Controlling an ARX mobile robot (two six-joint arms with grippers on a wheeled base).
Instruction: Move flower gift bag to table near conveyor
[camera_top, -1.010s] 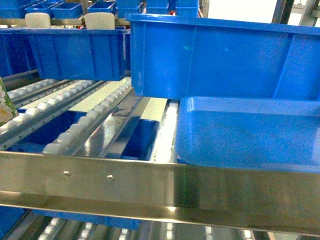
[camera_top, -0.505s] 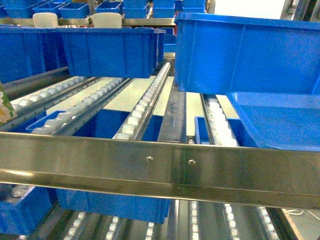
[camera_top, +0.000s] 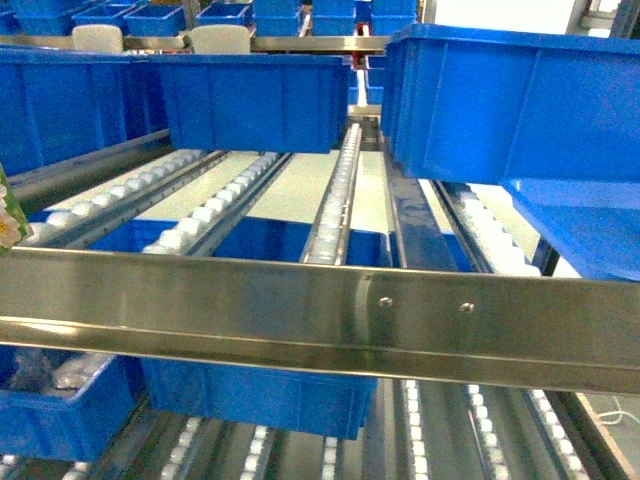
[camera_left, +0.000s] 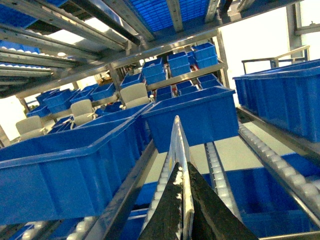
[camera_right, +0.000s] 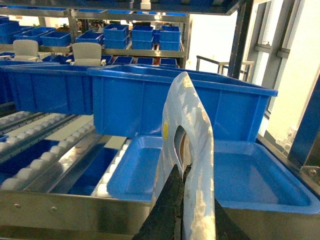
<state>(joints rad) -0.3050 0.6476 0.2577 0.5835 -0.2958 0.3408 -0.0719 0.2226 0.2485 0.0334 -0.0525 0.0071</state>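
Note:
Only a sliver of the flower gift bag (camera_top: 7, 214), green with white blossoms, shows at the head view's far left edge. In the left wrist view a thin glossy edge of the bag (camera_left: 177, 145) rises edge-on from my left gripper (camera_left: 181, 169), which is shut on it. My right gripper (camera_right: 183, 171) is shut on a pale shiny bag flap (camera_right: 196, 130) with a cut-out handle hole. The conveyor (camera_top: 335, 195), white rollers in steel rails, fills the view ahead. The table is out of view. Neither gripper appears in the head view.
A broad steel rail (camera_top: 300, 310) crosses the front of the head view. Blue bins (camera_top: 250, 100) stand on the roller tracks, a large one (camera_top: 520, 100) at the right with a shallow blue tray (camera_right: 240, 170) before it. More bins sit on the tier below (camera_top: 250, 395).
In the head view the rack and bins have slid to the right across the frame, the rail's screws with them. The bag sliver stays at the left edge.

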